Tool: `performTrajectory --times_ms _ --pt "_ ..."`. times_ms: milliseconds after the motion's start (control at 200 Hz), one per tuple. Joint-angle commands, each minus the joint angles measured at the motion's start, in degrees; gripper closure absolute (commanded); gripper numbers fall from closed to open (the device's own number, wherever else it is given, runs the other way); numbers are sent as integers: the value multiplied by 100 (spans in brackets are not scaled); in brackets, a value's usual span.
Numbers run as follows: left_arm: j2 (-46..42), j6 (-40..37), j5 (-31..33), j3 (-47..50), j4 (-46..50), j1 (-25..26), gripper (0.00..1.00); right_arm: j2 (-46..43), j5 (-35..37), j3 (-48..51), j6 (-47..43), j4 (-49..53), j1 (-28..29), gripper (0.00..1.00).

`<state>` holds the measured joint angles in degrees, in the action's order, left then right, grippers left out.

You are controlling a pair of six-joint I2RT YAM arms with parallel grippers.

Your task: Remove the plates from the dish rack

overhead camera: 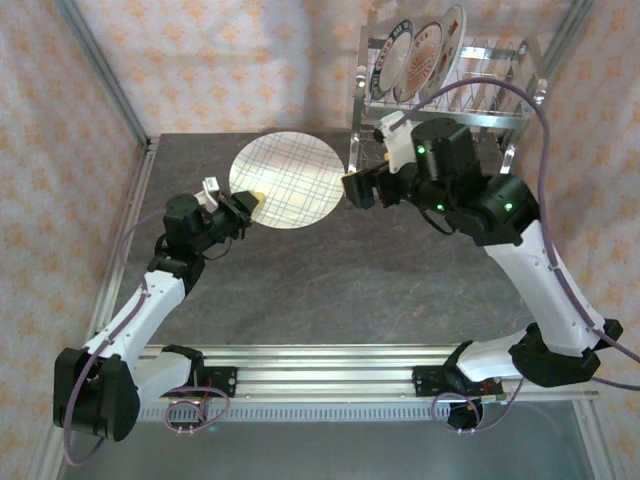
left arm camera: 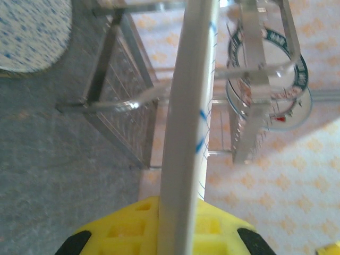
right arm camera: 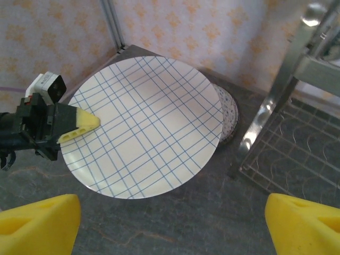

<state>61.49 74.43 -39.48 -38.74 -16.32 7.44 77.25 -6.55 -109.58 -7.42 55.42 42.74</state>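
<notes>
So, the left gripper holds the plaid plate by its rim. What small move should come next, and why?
Probably lower the plaid plate onto the speckled plate that lies flat on the table beside the dish rack. The left gripper is shut on its rim, the right gripper stands open and apart from it, so the left alone carries it.

Blue plaid lines cross the round white plate (right arm camera: 146,125) in the left gripper's (right arm camera: 89,123) yellow pads; just beyond, a blue-speckled white plate (right arm camera: 229,111), then the shiny chrome wire rack (right arm camera: 264,125).
</notes>
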Motion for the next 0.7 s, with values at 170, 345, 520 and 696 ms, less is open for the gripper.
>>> performTrajectory --times_ms 170,345,520,696 --pt "478 -571 1207 -103 -108 -248 100 30 506 333 -122 -1373 173 8" --pt "1398 -670 1293 -496 -391 -256 100 113 523 321 -78 -1515 173 7" --pt "2212 -803 1378 -926 -571 -252 100 127 589 351 61 -1653 167 7" --pt "2987 -817 1273 -1363 -891 -255 100 160 654 398 185 -1719 164 6"
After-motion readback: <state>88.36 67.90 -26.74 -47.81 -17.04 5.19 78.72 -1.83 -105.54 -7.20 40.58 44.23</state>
